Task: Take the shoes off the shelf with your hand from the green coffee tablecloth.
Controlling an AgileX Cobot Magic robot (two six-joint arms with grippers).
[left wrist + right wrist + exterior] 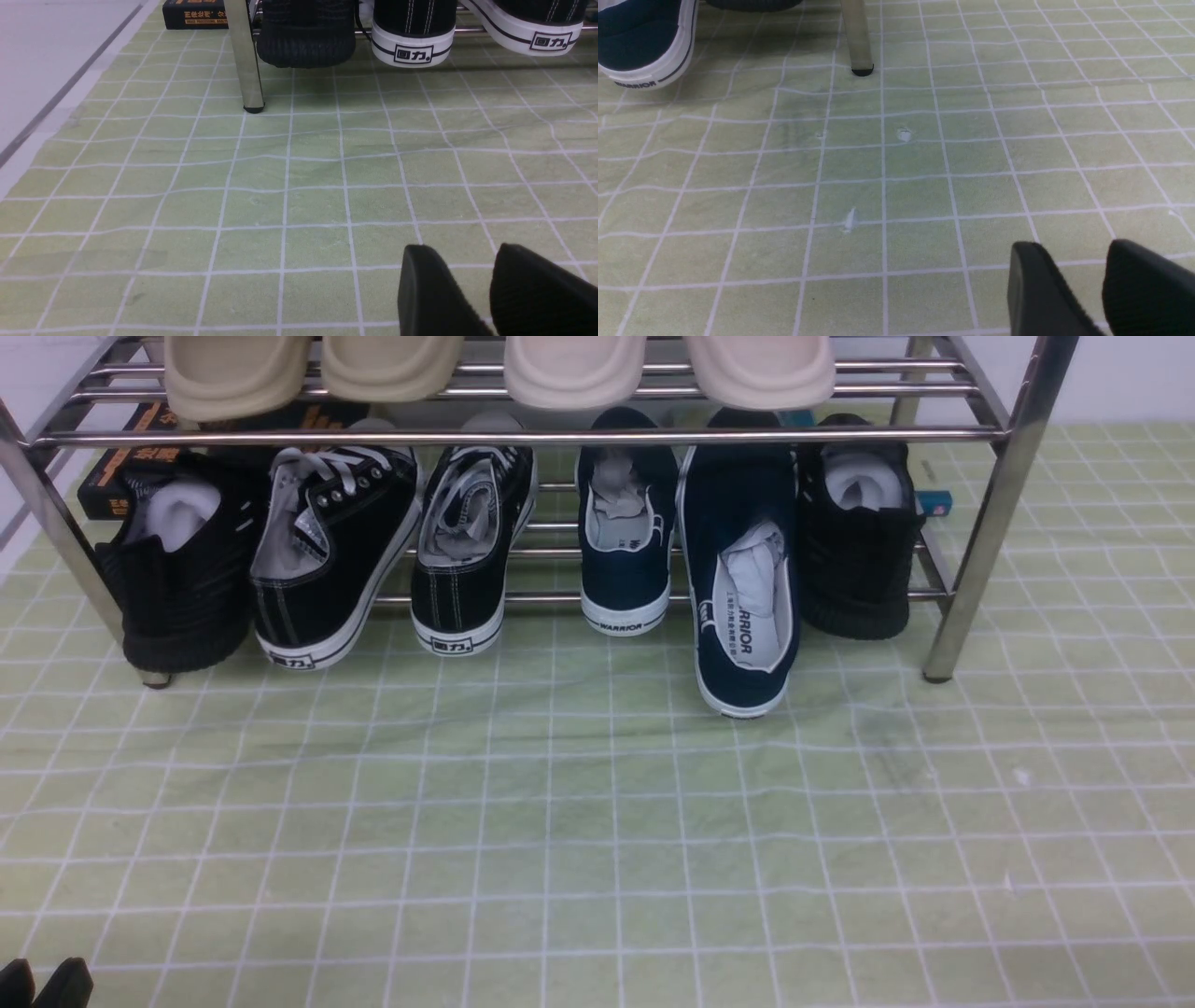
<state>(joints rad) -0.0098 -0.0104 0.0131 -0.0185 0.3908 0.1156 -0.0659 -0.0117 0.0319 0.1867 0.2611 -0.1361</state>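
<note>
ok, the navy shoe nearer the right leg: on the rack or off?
Partly off. The navy shoe juts past its mate, heel down on the cloth, toe under the rack bar.

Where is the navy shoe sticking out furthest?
In the front view the navy shoe sits right of centre on the shelf's lower tier, between its partner and an all-black knit shoe, heel over the tablecloth.

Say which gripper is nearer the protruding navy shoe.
Right. The right gripper faces the heel of the navy shoe; the left gripper faces the black sneakers at the left end of the shelf.
</note>
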